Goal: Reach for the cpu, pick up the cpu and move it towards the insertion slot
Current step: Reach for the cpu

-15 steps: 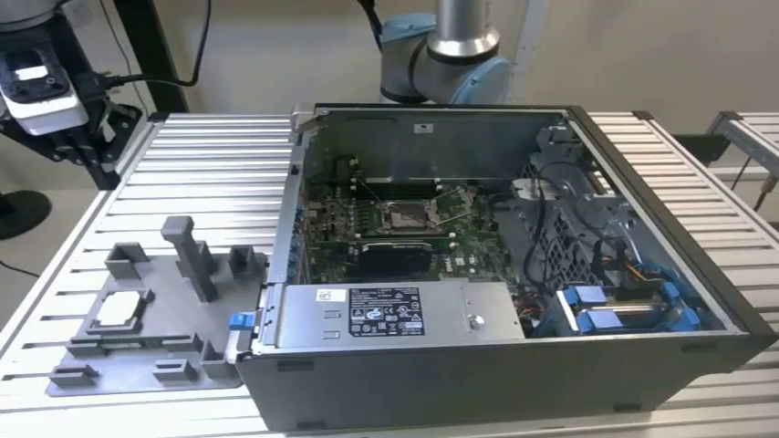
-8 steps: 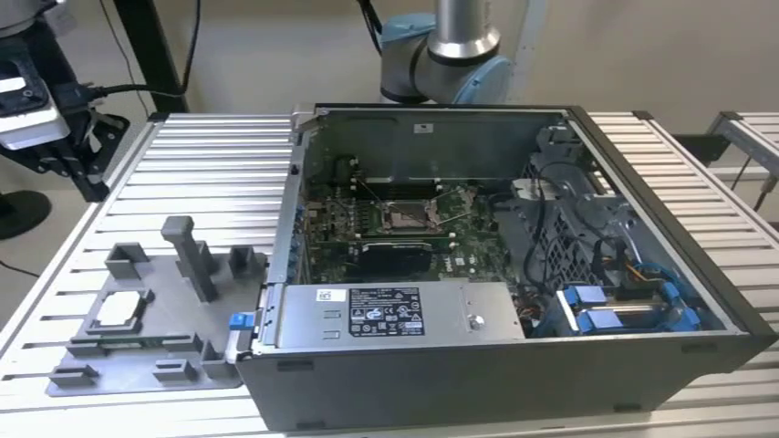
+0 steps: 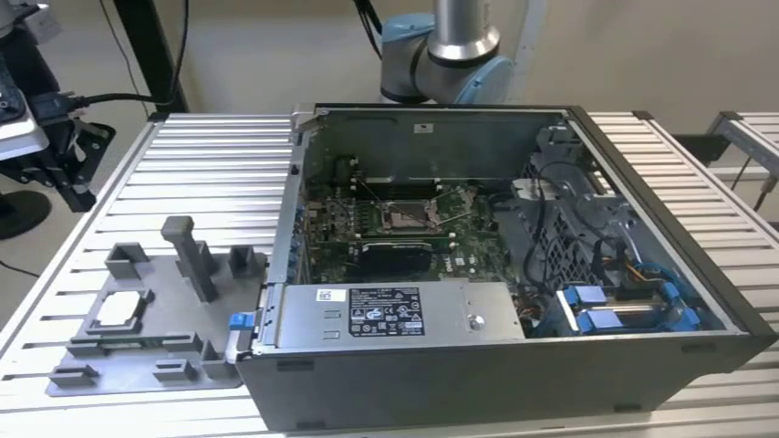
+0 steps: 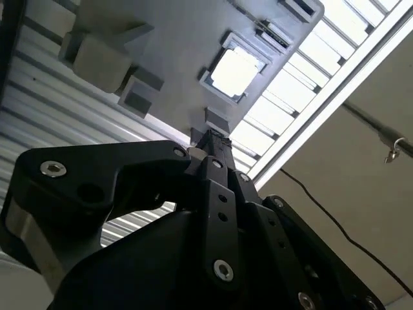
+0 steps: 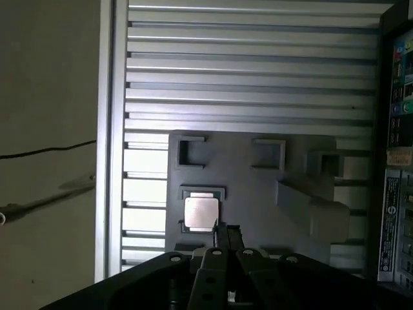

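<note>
First wrist view, status of my pincer (image 5: 227, 231): the two black fingers stand pressed close together, narrow, with nothing held between them. The second wrist view agrees: my pincer (image 4: 211, 137) tapers to one closed tip with no part in its grasp.

Position of the cpu (image 5: 200, 213): it lies flat, silvery top upward, in a shallow square recess of the grey plastic tray (image 5: 251, 181). It sits beneath my fingertips and slightly to one side of them, near but not touching. In the second wrist view the cpu (image 4: 236, 71) appears bright and framed by its recess, ahead of my closed tip, with bare grey plastic tray (image 4: 181, 58) between the two.

Surroundings of my pincer: the tray rests on a slatted metal table (image 5: 245, 77). Grey blocks and a tall post (image 5: 303, 203) rise from the tray on the side of my fingers away from the cpu. Beyond them stands the computer case (image 5: 395, 161), well apart from my pincer.

Exterior view, overall layout: the cpu (image 3: 119, 310) lies in the grey plastic tray (image 3: 146, 379), which sits just beside the open computer case (image 3: 487, 374). The insertion slot (image 3: 406, 217), a small square metal frame with a dark centre, sits on the motherboard (image 3: 327, 224) inside the case. It is well apart from the cpu and from my pincer, with the case wall between. Another arm (image 3: 451, 41) rises behind the case.
</note>
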Robot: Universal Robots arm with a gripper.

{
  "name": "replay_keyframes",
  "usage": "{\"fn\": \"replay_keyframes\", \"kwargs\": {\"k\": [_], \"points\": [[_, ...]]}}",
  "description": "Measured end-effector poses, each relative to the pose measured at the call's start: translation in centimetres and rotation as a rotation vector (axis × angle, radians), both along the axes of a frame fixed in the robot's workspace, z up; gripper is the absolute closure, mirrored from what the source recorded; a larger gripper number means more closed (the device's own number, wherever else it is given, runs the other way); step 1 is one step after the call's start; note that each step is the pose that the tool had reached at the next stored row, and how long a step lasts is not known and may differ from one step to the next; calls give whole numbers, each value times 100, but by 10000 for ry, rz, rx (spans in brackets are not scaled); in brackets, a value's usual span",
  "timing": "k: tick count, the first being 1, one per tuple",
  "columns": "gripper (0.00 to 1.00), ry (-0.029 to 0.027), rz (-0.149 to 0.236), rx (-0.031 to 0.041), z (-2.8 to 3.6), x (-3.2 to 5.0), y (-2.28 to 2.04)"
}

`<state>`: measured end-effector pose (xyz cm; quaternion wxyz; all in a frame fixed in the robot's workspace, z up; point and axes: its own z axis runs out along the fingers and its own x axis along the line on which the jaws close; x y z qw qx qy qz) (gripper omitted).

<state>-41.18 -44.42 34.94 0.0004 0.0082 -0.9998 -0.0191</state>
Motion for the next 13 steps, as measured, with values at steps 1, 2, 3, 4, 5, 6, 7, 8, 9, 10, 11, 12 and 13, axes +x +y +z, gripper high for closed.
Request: {"fn": "replay_keyframes", "kwargs": {"k": [1,2,3,4,5,6,7,8,9,10,11,12,13], "points": [[100,-1,1,0,-1,-14,-9],[100,2,1,-1,-1,-25,-14],[100,1,1,0,-2,-30,-14],[100,0,1,0,-2,-30,-14],[100,0,2,0,-2,-33,-15],[100,0,1,0,-3,-38,-15],[100,-1,7,1,-3,-38,-15],[100,-1,7,0,-3,-38,-15],[100,-1,8,1,-3,-38,-15],[100,-1,8,0,-3,-38,-14],[100,-1,8,1,-3,-38,-14],[100,0,9,0,-3,-39,-14],[100,-1,9,1,-3,-39,-14]]}}
